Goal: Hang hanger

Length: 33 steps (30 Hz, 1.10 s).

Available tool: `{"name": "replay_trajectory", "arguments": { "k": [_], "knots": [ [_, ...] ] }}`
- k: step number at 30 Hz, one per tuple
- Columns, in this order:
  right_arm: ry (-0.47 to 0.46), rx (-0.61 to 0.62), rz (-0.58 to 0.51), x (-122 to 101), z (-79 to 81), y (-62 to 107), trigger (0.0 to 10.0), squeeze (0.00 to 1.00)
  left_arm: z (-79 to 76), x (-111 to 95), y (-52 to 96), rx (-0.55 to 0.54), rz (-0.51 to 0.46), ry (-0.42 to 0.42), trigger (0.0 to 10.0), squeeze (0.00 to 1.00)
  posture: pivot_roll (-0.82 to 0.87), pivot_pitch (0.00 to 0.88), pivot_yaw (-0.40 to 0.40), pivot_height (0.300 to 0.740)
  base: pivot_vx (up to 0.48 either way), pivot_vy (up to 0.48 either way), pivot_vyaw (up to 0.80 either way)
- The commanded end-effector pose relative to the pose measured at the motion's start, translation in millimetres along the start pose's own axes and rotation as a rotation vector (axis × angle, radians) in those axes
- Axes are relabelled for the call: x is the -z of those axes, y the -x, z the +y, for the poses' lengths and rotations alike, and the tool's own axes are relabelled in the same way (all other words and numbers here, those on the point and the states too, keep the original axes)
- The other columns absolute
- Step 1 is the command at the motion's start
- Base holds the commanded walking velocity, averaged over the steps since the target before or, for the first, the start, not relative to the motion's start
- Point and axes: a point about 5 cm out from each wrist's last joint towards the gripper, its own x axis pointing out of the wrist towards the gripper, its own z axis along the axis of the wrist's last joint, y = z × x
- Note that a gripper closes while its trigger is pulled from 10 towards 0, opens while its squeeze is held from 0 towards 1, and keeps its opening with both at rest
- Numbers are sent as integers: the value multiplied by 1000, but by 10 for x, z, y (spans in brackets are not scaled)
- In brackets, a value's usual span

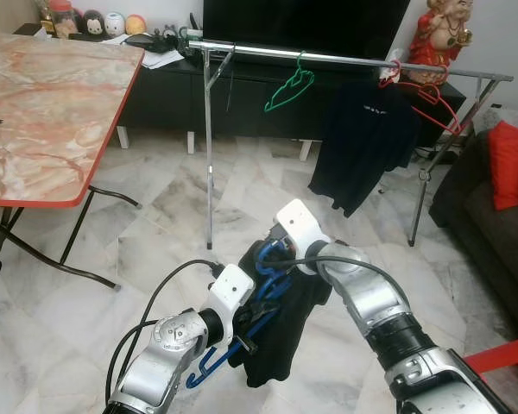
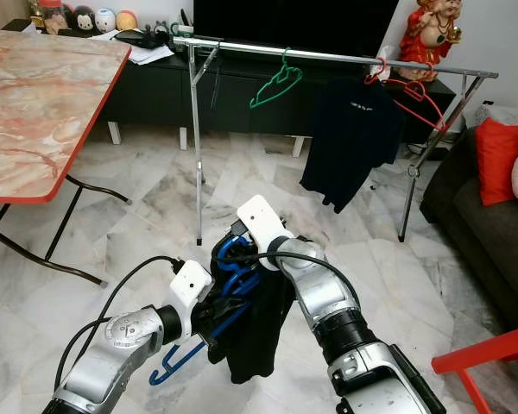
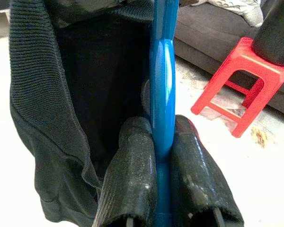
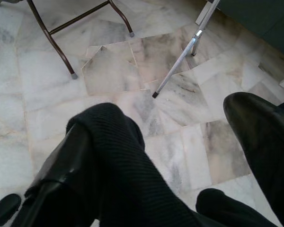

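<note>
We see open rail between the green hanger and the upright post; the black shirt crowds the right.

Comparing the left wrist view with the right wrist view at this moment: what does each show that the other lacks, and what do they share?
Left wrist view: the left gripper shut on the glossy blue plastic hanger, its black fingers pressed to either side of the bar, with a red plastic stool and grey sofa behind.

Right wrist view: the clothes rack's thin metal leg and a dark folding-table leg.

Both: the black ribbed knit garment and pale marble floor tiles.
</note>
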Motion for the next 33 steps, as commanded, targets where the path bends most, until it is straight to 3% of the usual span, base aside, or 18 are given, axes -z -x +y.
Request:
{"name": "replay_trajectory", "arguments": {
  "k": [1, 9, 18, 21, 27, 33],
  "knots": [
    [-13, 12, -1, -25, -85, 21, 10000, 1000, -16, -101, -39, 12, -47, -27, 10000, 0, 3, 0, -185, 740, 0, 0, 0],
    [-85, 12, -8, 14, -181, 67, 10000, 1000, -5, -104, -33, 8, -50, -27, 10000, 0, 0, 0, -179, 740, 0, 0, 0],
    [-83, 27, -22, -40, -335, 119, 10000, 1000, -8, -91, -36, 12, -47, -27, 10000, 0, -5, 0, -174, 740, 0, 0, 0],
    [-118, -11, -50, -94, -292, 114, 10000, 1000, -9, -90, -38, 12, -45, -29, 10000, 0, -6, 0, -175, 740, 0, 0, 0],
    [-103, -82, -69, -181, -71, 22, 10000, 1000, -29, -90, -63, 19, -47, -31, 10000, 0, -3, 0, -179, 740, 0, 0, 0],
    [-53, -134, -59, -195, 7, 18, 10000, 1000, -31, -93, -67, 18, -52, -30, 10000, 0, -3, 0, -181, 740, 0, 0, 0]
  ]
}}
